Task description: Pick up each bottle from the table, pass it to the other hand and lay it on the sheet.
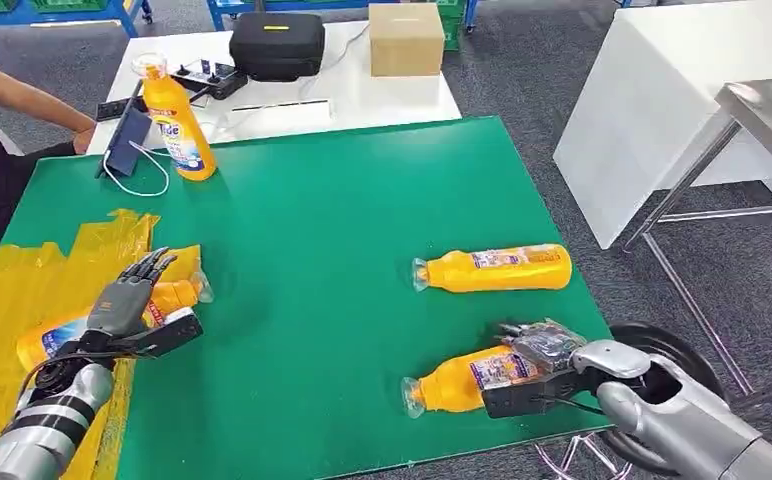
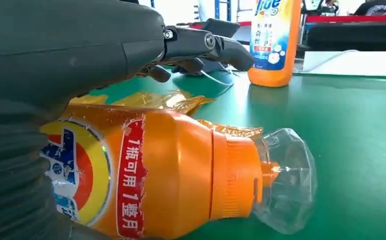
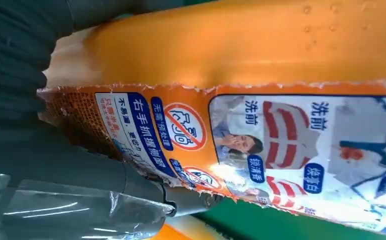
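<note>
Lower right, the right hand (image 1: 542,362) grips a lying detergent bottle (image 1: 457,385); lower left, the left hand (image 1: 132,300) hovers, fingers spread, over another bottle (image 1: 167,297) on the yellow sheet (image 1: 22,285).

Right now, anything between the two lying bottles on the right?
Nothing: in the head view bare green mat separates the far bottle from the near bottle.

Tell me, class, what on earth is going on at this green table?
A humanoid robot is moving orange detergent bottles onto a yellow sheet. Its right hand grips a lying bottle. Its left hand hovers open over a bottle on the sheet. Another lies nearby; one stands upright.
</note>
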You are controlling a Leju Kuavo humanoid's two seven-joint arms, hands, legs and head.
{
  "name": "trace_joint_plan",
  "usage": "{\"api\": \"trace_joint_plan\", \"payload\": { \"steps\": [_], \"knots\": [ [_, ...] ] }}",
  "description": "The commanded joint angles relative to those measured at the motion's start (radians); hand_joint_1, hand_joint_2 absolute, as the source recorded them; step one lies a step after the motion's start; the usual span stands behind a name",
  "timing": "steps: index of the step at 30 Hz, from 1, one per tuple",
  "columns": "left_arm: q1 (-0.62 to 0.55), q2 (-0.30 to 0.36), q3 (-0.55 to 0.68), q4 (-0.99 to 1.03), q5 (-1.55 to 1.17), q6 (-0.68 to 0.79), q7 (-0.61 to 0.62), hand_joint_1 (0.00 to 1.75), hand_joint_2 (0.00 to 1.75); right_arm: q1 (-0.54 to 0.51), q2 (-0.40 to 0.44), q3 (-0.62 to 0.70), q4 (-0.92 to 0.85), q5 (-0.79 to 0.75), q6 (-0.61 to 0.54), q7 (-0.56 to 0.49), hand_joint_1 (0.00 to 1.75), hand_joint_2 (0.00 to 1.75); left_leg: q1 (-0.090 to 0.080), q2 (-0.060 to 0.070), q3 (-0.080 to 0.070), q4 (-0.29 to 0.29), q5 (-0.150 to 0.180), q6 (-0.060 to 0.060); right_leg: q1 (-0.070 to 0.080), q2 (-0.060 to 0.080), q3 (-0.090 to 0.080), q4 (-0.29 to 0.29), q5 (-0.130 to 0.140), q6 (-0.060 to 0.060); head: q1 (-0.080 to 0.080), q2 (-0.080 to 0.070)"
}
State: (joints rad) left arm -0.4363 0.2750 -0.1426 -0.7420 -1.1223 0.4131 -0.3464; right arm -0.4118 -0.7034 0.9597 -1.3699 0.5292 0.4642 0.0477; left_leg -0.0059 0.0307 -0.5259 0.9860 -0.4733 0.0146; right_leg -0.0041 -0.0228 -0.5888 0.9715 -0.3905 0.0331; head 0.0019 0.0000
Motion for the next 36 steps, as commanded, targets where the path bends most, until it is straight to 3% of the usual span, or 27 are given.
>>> {"api": "trace_joint_plan", "payload": {
  "steps": [1,7,10,11,12,14,15,17,18,23,26,28,29,36],
  "knots": [
    [-0.064,-0.017,-0.054,0.092,0.022,-0.004,-0.014,0.0,1.75,-0.032,-0.014,0.152,0.1,-0.033,0.038,-0.001,1.75,1.75,0.002,-0.006,0.0,-0.001,0.001,-0.001,0.002,-0.002,0.003,-0.003,0.0,0.0,0.0,0.0],
    [-0.06,-0.027,-0.034,0.081,0.07,-0.013,-0.032,0.0,1.75,-0.027,-0.008,0.146,0.108,-0.066,0.029,0.006,1.75,1.75,0.002,-0.005,0.001,-0.001,0.0,-0.001,0.002,-0.002,0.003,-0.003,0.0,-0.001,-0.001,0.0],
    [-0.007,-0.077,0.083,-0.051,0.301,-0.094,-0.125,0.0,1.75,0.054,0.058,0.014,0.131,-0.161,-0.094,0.022,1.75,1.75,0.002,-0.004,0.002,-0.001,0.0,-0.001,0.002,-0.002,0.003,-0.002,0.0,0.0,0.0,0.0],
    [0.025,-0.089,0.109,-0.13,0.366,-0.14,-0.137,0.0,1.75,0.079,0.083,-0.033,0.126,-0.172,-0.121,0.019,1.75,1.75,0.003,-0.007,0.002,-0.002,0.001,-0.001,0.002,-0.003,0.005,-0.004,0.0,0.0,-0.001,0.0],
    [0.067,-0.137,0.203,-0.232,0.58,-0.281,-0.193,0.0,1.75,0.146,0.127,-0.151,0.096,-0.218,-0.23,-0.022,1.75,1.75,0.002,-0.004,0.002,-0.001,0.0,-0.001,0.002,-0.002,0.004,-0.003,0.0,0.0,0.0,0.0],
    [0.134,-0.207,0.314,-0.415,0.862,-0.534,-0.16,0.0,1.75,0.255,0.217,-0.333,0.002,-0.237,-0.326,-0.096,1.75,1.75,0.003,-0.004,0.001,-0.001,0.0,-0.001,0.003,-0.002,0.004,-0.004,0.001,0.0,0.0,0.0],
    [0.173,-0.236,0.348,-0.515,0.991,-0.647,-0.131,0.0,1.75,0.292,0.268,-0.412,-0.071,-0.247,-0.339,-0.126,1.75,1.75,0.004,-0.006,0.001,-0.002,0.0,-0.001,0.003,-0.002,0.005,-0.005,0.0,0.0,-0.001,0.0],
    [0.21,-0.246,0.351,-0.596,1.039,-0.687,-0.103,0.0,1.75,0.286,0.295,-0.454,-0.124,-0.257,-0.301,-0.113,1.75,1.75,0.002,-0.001,-0.001,0.0,0.0,-0.001,0.002,0.002,0.001,-0.002,0.001,0.0,0.0,0.0],
    [0.216,-0.257,0.356,-0.613,1.078,-0.716,-0.105,0.0,0.0,0.277,0.311,-0.477,-0.135,-0.268,-0.293,-0.136,1.75,1.75,0.002,0.0,-0.001,0.0,-0.001,-0.001,0.002,0.004,0.0,-0.001,0.0,0.0,0.0,0.0],
    [0.257,-0.301,0.303,-0.703,1.202,-0.814,-0.083,0.0,0.0,0.174,0.409,-0.489,-0.102,-0.291,-0.246,-0.198,1.75,1.75,0.0,0.002,-0.008,0.001,-0.001,-0.001,-0.001,0.004,-0.008,0.001,0.0,-0.001,-0.002,0.0],
    [0.299,-0.328,0.266,-0.731,1.352,-0.884,-0.032,0.0,0.0,0.157,0.501,-0.489,-0.078,-0.31,-0.258,-0.228,1.75,1.75,0.001,0.002,-0.008,-0.001,-0.001,-0.001,0.001,0.005,-0.007,0.0,0.001,0.0,0.0,0.0],
    [0.31,-0.332,0.254,-0.74,1.352,-0.884,-0.033,0.0,0.0,0.152,0.514,-0.479,-0.073,-0.308,-0.259,-0.226,1.75,1.75,0.002,0.003,-0.007,-0.001,-0.001,-0.001,0.001,0.007,-0.007,0.0,0.001,0.0,0.0,0.0],
    [0.31,-0.332,0.254,-0.74,1.352,-0.884,-0.033,0.0,1.75,0.152,0.514,-0.479,-0.073,-0.308,-0.259,-0.226,1.75,1.75,0.002,0.004,-0.005,-0.001,-0.002,-0.002,0.001,0.008,-0.006,0.0,0.0,0.0,0.0,0.0],
    [0.318,-0.358,0.192,-0.764,1.344,-0.862,-0.026,0.0,1.75,0.118,0.565,-0.453,-0.033,-0.308,-0.261,-0.243,1.75,1.75,0.002,-0.001,-0.007,0.001,-0.001,-0.001,0.001,0.004,-0.007,0.001,0.0,0.0,0.0,0.0]
  ]
}}
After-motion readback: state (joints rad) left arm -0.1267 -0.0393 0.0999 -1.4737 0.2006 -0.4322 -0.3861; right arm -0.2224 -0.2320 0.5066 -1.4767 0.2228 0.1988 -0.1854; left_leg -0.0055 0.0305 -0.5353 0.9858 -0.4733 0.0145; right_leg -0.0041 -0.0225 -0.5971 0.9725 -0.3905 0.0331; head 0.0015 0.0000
